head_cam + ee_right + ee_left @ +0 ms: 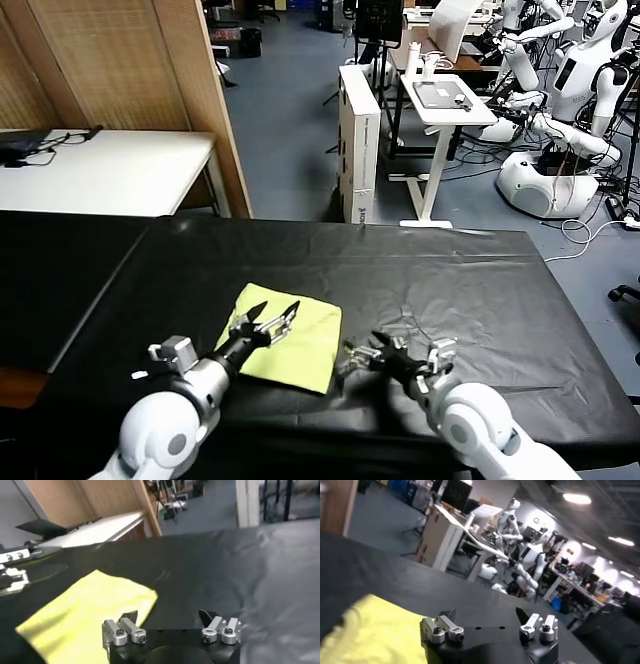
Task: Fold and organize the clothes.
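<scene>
A folded lime yellow-green T-shirt (290, 338) is lying flat as a rough rectangle on the black-covered table (480, 290), toward the table's near edge and a little left of centre in the head view. No print or lettering is showing on its upward face. Some of the writing in view is a short vertical line of dark print on the side of a tall white carton (358, 140) standing on the floor beyond the table at about 12 o'clock; it is too small to read. No container on the table is holding anything.

The left gripper (272, 322) is hovering over the shirt's near left part, its fingers spread wide and gripping nothing; the left wrist view is showing both fingertips apart, with the shirt (370, 630) lying below and to one side. The right gripper (362, 356) is sitting low over bare cloth at about 3 o'clock from the shirt, just beside its right edge, jaws likewise wide apart and empty. In the right wrist view the shirt (85, 610) is lying ahead of the open fingers, untouched.
</scene>
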You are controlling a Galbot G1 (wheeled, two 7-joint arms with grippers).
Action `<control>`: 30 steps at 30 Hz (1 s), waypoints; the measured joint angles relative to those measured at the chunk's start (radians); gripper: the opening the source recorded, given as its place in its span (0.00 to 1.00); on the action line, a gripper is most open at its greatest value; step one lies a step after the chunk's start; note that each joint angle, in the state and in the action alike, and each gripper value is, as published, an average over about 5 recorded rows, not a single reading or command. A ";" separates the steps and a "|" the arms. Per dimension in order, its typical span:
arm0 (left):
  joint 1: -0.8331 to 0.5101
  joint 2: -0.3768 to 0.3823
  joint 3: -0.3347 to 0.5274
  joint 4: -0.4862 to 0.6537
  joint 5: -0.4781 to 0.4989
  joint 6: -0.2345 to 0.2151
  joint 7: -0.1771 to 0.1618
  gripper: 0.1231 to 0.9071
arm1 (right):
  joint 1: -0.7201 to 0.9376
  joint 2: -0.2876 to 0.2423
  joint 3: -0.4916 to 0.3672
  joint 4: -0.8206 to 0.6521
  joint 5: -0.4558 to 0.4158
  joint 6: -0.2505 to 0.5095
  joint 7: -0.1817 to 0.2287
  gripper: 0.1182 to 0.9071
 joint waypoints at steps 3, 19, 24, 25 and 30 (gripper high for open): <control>0.005 -0.001 -0.005 0.001 0.004 -0.004 -0.001 1.00 | 0.008 0.008 -0.017 -0.004 0.000 -0.003 0.003 1.00; 0.029 -0.004 -0.037 -0.005 0.018 -0.016 -0.002 1.00 | 0.015 0.013 -0.021 -0.008 -0.030 -0.017 0.010 0.07; 0.033 -0.001 -0.055 0.000 0.021 -0.021 -0.002 1.00 | 0.008 -0.011 0.030 0.017 -0.067 -0.080 0.031 0.03; 0.033 0.000 -0.058 0.002 0.021 -0.022 -0.002 1.00 | 0.007 -0.020 0.047 0.021 -0.079 -0.097 0.034 0.03; 0.030 -0.003 -0.063 0.010 0.025 -0.025 -0.002 1.00 | 0.007 -0.084 0.132 0.021 -0.120 -0.160 0.020 0.03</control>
